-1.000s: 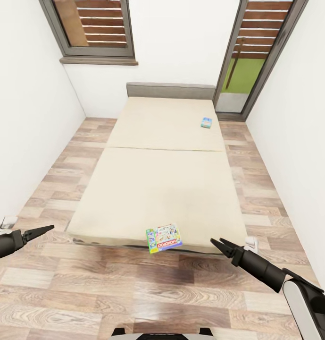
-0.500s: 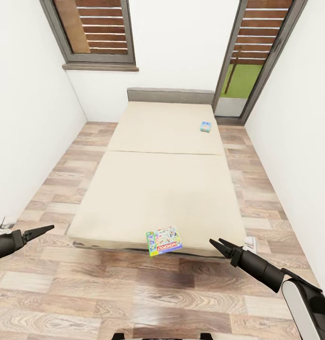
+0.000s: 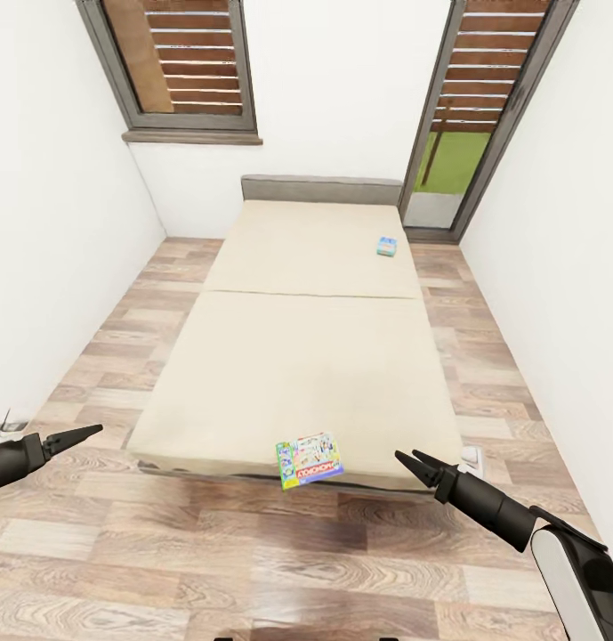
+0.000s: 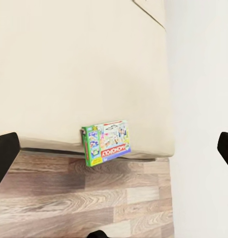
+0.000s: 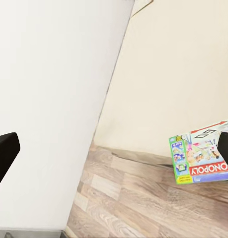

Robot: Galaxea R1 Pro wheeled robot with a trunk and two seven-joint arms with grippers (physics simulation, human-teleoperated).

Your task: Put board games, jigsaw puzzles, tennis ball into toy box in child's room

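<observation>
Green-edged and bright, the Monopoly box (image 3: 310,460) lies flat at the foot of the bed (image 3: 297,374), its near edge hanging out past the mattress over the wood floor (image 3: 253,552); a second, smaller blue game (image 3: 387,247) sits far up by the headboard (image 3: 321,189), near the bed's right side and the glass door (image 3: 453,169). The left gripper (image 3: 88,432) hangs low over the floor off the bed's left corner, fingers wide open, and the right gripper (image 3: 406,461) hovers just right of the Monopoly box, its tips wide apart and holding nothing. White walls (image 3: 48,249) close in both sides, with a slatted window (image 3: 186,62) above the headboard.
</observation>
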